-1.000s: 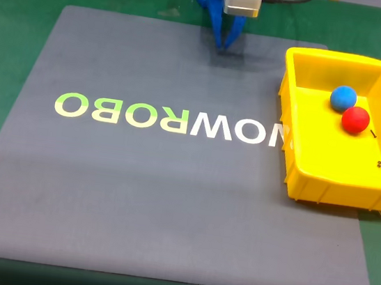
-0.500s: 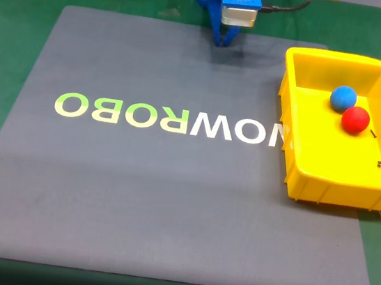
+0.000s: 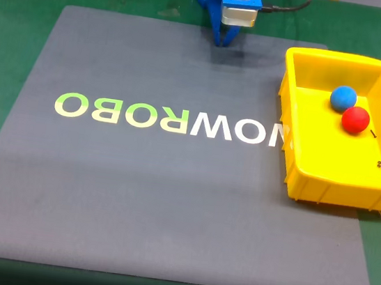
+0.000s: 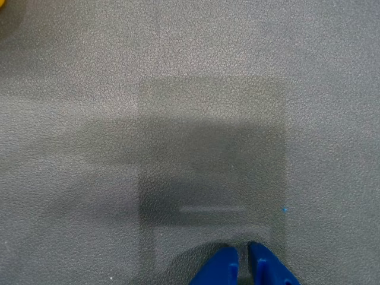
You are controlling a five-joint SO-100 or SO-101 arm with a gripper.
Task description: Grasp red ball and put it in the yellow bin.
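The red ball (image 3: pixel 355 119) lies inside the yellow bin (image 3: pixel 298 121) at the right of the fixed view, touching a blue ball (image 3: pixel 343 98) just behind it. My blue gripper (image 3: pixel 221 42) hangs over the far edge of the grey mat, well to the left of the bin. In the wrist view its two blue fingertips (image 4: pixel 265 270) stand nearly together at the bottom edge, with only a thin slit and nothing between them; the gripper (image 4: pixel 243 261) is shut and empty.
A grey mat (image 3: pixel 99 194) with mirrored "ROBOWOW"-style lettering (image 3: pixel 169 118) covers most of the green table (image 3: pixel 10 20). The bin sits on the mat's right edge. A black cable (image 3: pixel 289 4) runs behind the arm.
Between one second and half a second ago the gripper drew back toward the far edge of the mat. Since then nothing has moved.
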